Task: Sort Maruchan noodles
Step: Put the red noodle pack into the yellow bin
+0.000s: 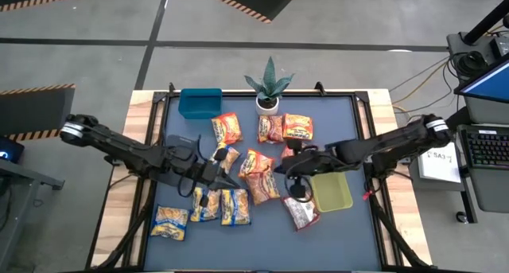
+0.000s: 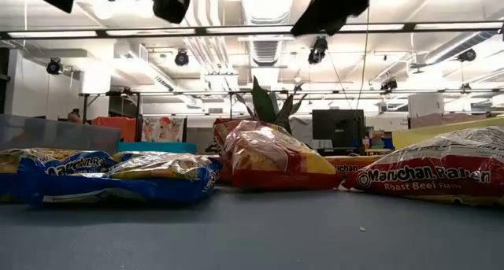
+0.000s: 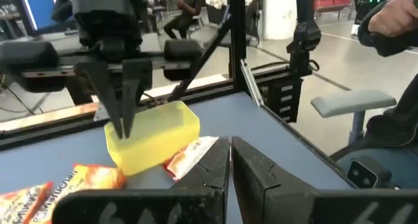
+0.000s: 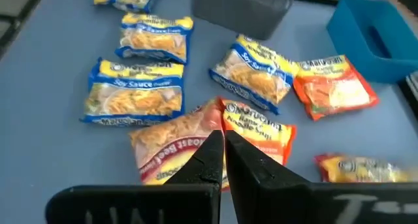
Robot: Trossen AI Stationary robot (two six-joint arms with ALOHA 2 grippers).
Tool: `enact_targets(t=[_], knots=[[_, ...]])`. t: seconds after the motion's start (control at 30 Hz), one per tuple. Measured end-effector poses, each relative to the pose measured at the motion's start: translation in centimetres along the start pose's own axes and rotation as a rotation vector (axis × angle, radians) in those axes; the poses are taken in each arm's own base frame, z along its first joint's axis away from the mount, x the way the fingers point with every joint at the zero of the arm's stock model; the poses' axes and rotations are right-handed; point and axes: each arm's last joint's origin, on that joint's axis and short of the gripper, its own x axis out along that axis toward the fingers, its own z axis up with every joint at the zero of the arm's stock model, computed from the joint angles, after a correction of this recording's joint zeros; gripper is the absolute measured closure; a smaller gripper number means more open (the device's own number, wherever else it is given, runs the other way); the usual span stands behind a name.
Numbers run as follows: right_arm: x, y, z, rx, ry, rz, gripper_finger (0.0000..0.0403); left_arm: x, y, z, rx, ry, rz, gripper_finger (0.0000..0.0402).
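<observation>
Overhead, the Maruchan noodles (image 1: 258, 175) lie scattered across the middle of the table (image 1: 350, 233) — orange-red packets toward the potted plant (image 1: 269, 86), yellow-and-blue ones toward the near left, one red-and-white packet (image 1: 301, 213) by the yellow-green bin (image 1: 332, 192); the blue bin (image 1: 200, 103) sits at the far left and looks empty, and no packet shows in the yellow-green bin either, so by my reading the sorting has hardly begun and nearly every packet is left to place. The left gripper (image 1: 223, 177) hangs over the packets left of centre; the right gripper (image 1: 293, 168) hangs just left of the yellow-green bin; both sets of jaws are together with nothing between them.

From table height, blue-edged packets (image 2: 110, 175) lie at the left, an orange-red one (image 2: 268, 160) in the middle and a roast-beef packet (image 2: 429, 175) at the right; only dark arm parts show along the top.

Through the left wrist camera, its fingers (image 3: 212, 175) sit pressed together above the table; the right arm's gripper (image 3: 124, 103) points down, closed, in front of the yellow-green bin (image 3: 157, 136).

Through the right wrist camera, its closed fingers (image 4: 251, 168) hover over two overlapping orange-red packets (image 4: 196, 142) — whether they touch I cannot tell; the soy-sauce packets (image 4: 134, 96) lie beyond.
</observation>
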Motion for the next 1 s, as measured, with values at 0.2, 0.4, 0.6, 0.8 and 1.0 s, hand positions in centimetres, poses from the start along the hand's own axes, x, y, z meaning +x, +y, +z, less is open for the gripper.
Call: enact_targets(t=[0.2,0.4,0.6,0.8,1.0], knots=[[-0.6,0.0,-1.4,0.215,0.028,-0.003,0.0395,1.0,0.1,-1.7,-0.027,0.080,0.046,0.0402],[0.9,0.1,-3.2,0.390,0.119,-0.026,0.0387,3.2,-0.1,-5.4,-0.099,0.233,0.053,0.0402],[2.6,0.4,-3.8,0.300,0.179,0.010,0.0318,4.5,-0.2,-8.0,-0.153,0.338,0.071,0.0402],[4.5,-0.3,-3.8,0.236,0.198,0.064,0.0212,4.6,-0.2,-7.8,-0.149,0.312,0.072,0.0402],[5.5,-2.7,-3.3,0.248,0.166,0.006,0.0124,4.2,-0.1,-7.1,-0.142,0.292,0.074,0.0402]])
